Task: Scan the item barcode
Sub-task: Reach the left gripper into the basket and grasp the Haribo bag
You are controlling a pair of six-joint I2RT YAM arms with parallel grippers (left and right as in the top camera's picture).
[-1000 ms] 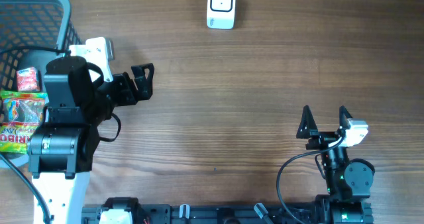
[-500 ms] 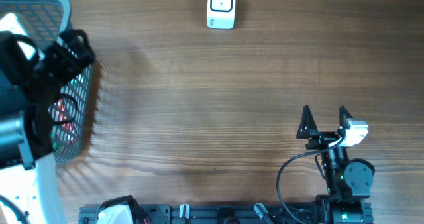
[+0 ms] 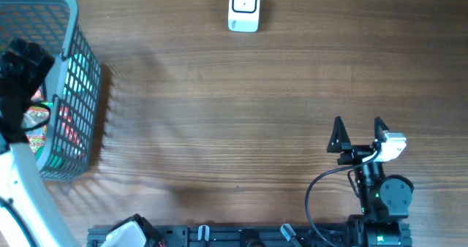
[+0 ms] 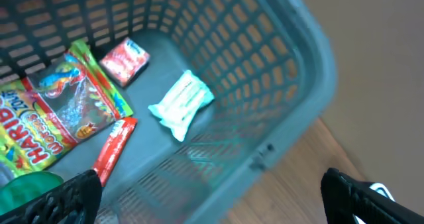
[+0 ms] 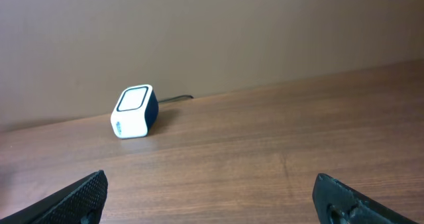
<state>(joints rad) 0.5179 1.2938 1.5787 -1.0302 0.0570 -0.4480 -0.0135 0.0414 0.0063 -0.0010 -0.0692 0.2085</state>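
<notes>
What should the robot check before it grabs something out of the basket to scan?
1. Left pincer is open: ok.
2. Left pincer is above the basket: ok.
3. There is something easy to pick: ok. The white packet lies apart from the gummy bag.
4. A barcode shows on the white packet: cannot tell.
5. Scanner stands on the table: ok.
6. Right pincer is open, empty and far from the basket: ok.
</notes>
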